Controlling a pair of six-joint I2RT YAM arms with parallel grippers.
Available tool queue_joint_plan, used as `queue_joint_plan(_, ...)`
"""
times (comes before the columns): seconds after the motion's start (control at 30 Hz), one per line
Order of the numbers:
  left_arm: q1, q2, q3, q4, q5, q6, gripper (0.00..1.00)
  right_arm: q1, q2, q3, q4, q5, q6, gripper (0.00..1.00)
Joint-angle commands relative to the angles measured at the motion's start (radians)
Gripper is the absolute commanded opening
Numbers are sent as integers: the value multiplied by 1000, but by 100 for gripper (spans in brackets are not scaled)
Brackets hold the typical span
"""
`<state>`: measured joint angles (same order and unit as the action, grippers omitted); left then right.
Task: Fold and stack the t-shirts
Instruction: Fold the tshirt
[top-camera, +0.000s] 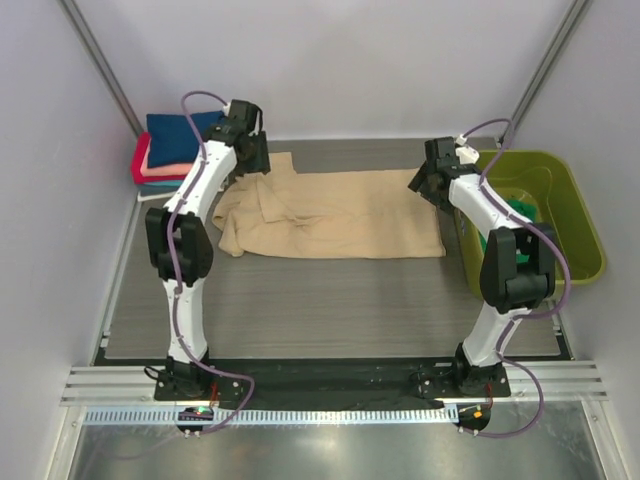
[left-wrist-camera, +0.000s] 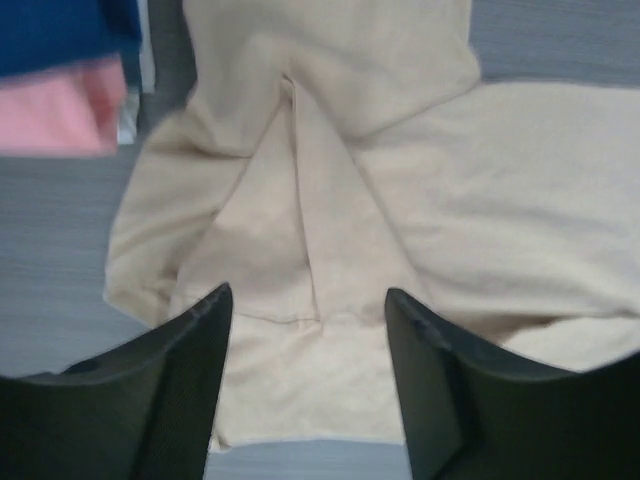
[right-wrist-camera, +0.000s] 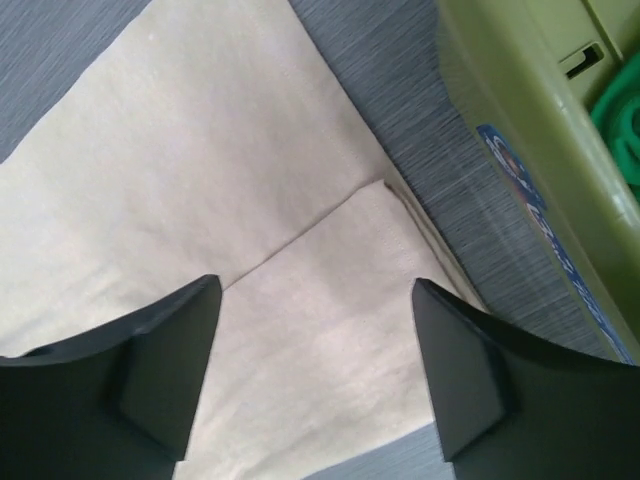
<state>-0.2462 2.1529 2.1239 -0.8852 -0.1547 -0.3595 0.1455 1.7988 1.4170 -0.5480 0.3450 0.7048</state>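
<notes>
Item under work: the tan t-shirt (top-camera: 340, 215) lies lengthwise across the far half of the table (top-camera: 330, 310), one end toward the far-left corner, the other stopping just short of the green tub. It is partly flat. The left end is bunched, with a sleeve and a ridge of cloth rucked up over the body. At the right end a layer is doubled over itself with a clean straight edge.

Left gripper (left-wrist-camera: 307, 300): jaws spread wide, nothing between them, hanging above the rumpled left end. In my judgement it stands there because that end needs smoothing or pinching before any fold.

Right gripper (right-wrist-camera: 315, 290): likewise wide apart and empty, hanging above the doubled right end. This placing suggests the two arms mean to take opposite ends together.

Finished stack (top-camera: 170, 150): at the far-left corner, navy tee (left-wrist-camera: 50, 30) on top, coral pink tee (left-wrist-camera: 55, 110) below (lower layers are too small to sort). It sits just beside the shirt's left end, presumably so a folded piece has a short carry.

Lime-green tub (top-camera: 585, 225): at the right edge, holding an emerald green tee (top-camera: 522, 208) not yet handled.
</notes>
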Motion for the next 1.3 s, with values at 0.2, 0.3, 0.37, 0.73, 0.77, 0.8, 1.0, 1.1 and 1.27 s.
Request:
queue_joint_plan(0.2,4,-670,-743,190,-100,-186,67,2,-272,-148,32,-99,-73,88)
queue_joint_plan(0.3,8,-865,-1024,320,-95,-280,68,3,-404,-352,121,-198,-76,87)
queue_joint_plan(0.37,13,-988,-1204,420,-94,-352,68,3,-476,-484,157,-247,-71,86)
queue_joint_plan(0.73,116,-1235,-1616,672,-81,-602,69,2,-552,-691,223,-247,-94,85)
queue_joint_plan(0.77,125,-1243,-1651,696,-83,-624,69,2,-549,-696,224,-244,-91,85)
queue_joint_plan(0.8,130,-1249,-1670,712,-82,-671,69,0,-541,-699,233,-244,-90,85)
queue_joint_plan(1.0,143,-1229,-1760,847,-66,-757,68,0,-497,-722,281,-251,-90,85)
queue_joint_plan(1.1,145,-1196,-1771,881,-72,-760,67,2,-458,-711,292,-242,-96,85)
queue_joint_plan(1.27,147,-1139,-1796,997,-65,-762,65,2,-421,-693,306,-238,-102,85)
